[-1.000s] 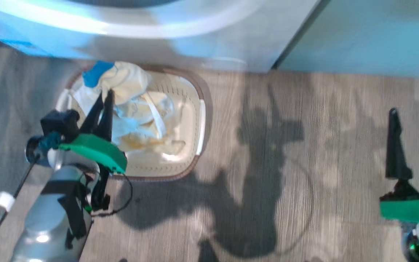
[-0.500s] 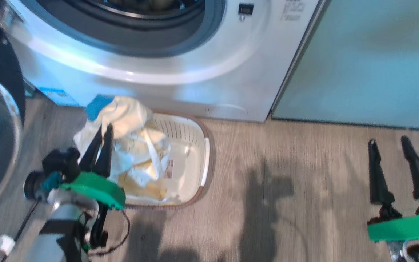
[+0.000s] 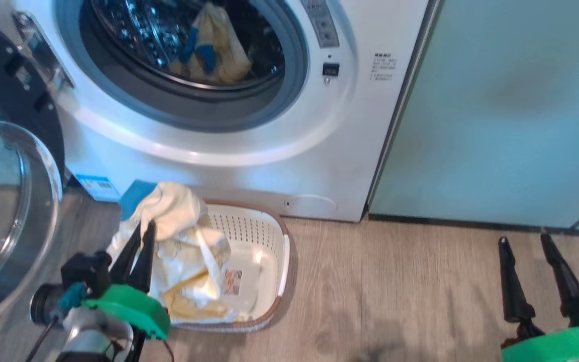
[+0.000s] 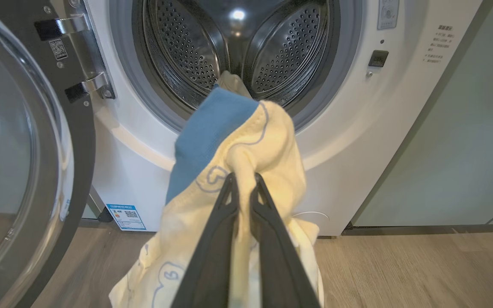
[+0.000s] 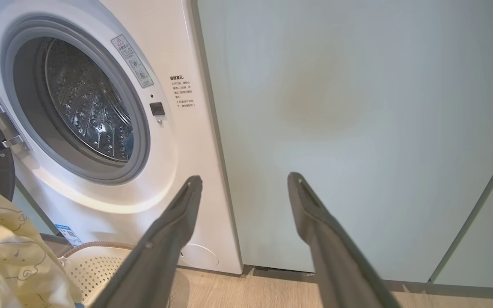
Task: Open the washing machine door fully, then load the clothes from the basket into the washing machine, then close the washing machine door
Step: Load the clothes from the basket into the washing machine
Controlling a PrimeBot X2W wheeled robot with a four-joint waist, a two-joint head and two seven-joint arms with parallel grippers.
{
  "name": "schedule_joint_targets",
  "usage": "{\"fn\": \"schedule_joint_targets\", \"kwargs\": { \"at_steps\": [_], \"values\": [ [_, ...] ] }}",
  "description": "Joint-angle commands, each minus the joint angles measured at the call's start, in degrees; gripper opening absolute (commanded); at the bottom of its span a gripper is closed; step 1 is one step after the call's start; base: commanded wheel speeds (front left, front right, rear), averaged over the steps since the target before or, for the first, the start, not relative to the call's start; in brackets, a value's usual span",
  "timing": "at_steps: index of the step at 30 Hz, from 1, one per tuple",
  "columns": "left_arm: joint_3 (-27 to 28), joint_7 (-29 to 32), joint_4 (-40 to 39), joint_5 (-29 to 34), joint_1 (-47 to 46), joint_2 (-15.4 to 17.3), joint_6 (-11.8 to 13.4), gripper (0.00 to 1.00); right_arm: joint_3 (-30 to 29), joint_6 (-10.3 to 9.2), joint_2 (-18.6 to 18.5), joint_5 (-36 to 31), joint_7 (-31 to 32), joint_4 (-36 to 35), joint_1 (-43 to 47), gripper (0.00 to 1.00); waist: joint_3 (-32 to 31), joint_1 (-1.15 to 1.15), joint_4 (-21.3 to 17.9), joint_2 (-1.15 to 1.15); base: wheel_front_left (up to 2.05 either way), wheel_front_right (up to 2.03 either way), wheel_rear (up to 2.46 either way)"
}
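Our head camera has tipped up from the floor, bringing the washer (image 3: 249, 166), its drum (image 3: 133, 35) and the wide-open door (image 3: 8, 191) into frame; one yellow piece (image 3: 221, 50) already lies inside. We judge loading under way, the next item ready to go in. Our left end effector (image 4: 244, 177) is pressed together on a yellow-and-blue garment (image 4: 246, 137), raised before the drum above the basket (image 3: 269, 236). Our right end effector (image 3: 523, 239) hangs spread wide, gripping nothing, near the cabinet (image 3: 495, 100)
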Motion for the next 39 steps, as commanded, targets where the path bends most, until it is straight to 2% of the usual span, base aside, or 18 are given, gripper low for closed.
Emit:
{"fn": "schedule_joint_targets", "kwargs": {
  "at_steps": [1,14,39],
  "values": [
    [2.1,0.1,-2.6,0.5,-0.8,1.9,0.5,0.00,1.5,-0.16,-0.9,-0.3,-0.1,-1.5,-0.5,1.00,-1.9,0.01,-0.2,-0.01,0.00,0.00,0.00],
    [1.6,2.3,-5.9,0.5,2.7,2.8,1.5,0.00,1.9,-0.16,-0.9,0.6,0.5,-1.8,2.6,1.00,-5.9,0.01,-0.8,-0.01,0.00,0.00,0.00],
    [0.2,2.9,-6.2,-0.1,2.5,3.2,2.2,0.00,2.7,-0.16,-0.9,1.4,0.4,-1.2,2.5,1.00,-6.6,0.01,-1.3,-0.01,0.00,0.00,0.00]
  ]
}}
